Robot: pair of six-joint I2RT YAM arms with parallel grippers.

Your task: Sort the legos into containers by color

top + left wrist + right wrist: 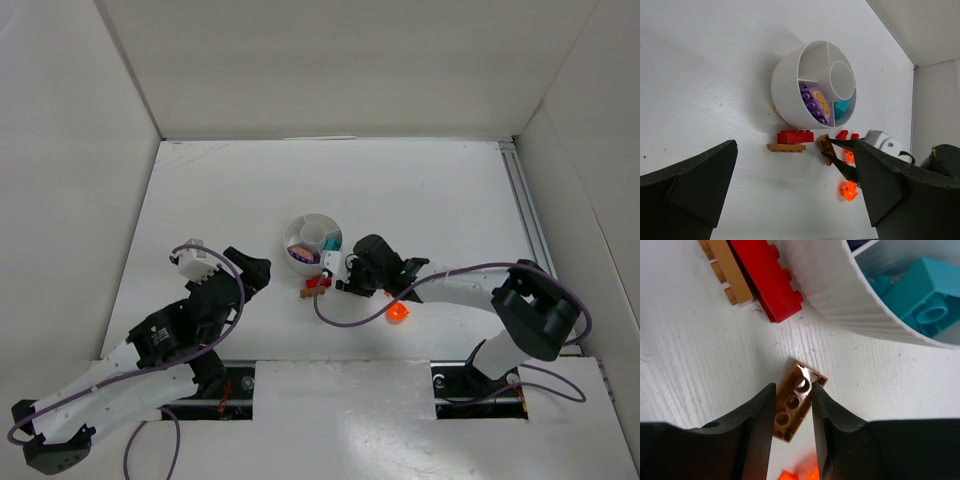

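R end effector (pixel 793 387) closing on a brown plate lego (pixel 792 407), one finger on each long side. Plate is tilted, hollow underside showing, low at the tabletop (pixel 420 200) just near of the white dish (pixel 790 95). L end effector (pixel 256 272) released, jaws wide, hovering left of the dish, apart from everything.

Just left of the brown plate: red brick (pixel 795 136) and tan plate (pixel 786 147) side by side, touching, on the tabletop by the dish's near wall.

In the dish: purple pcs (pixel 816 102) in one wedge, teal brick (pixel 920 295) in the next wedge over.

Translucent orange pc (pixel 849 190) loose on the tabletop, nearer and to the right of the R fingers. Small red bits (pixel 842 134) lie by the dish, close to those fingers.
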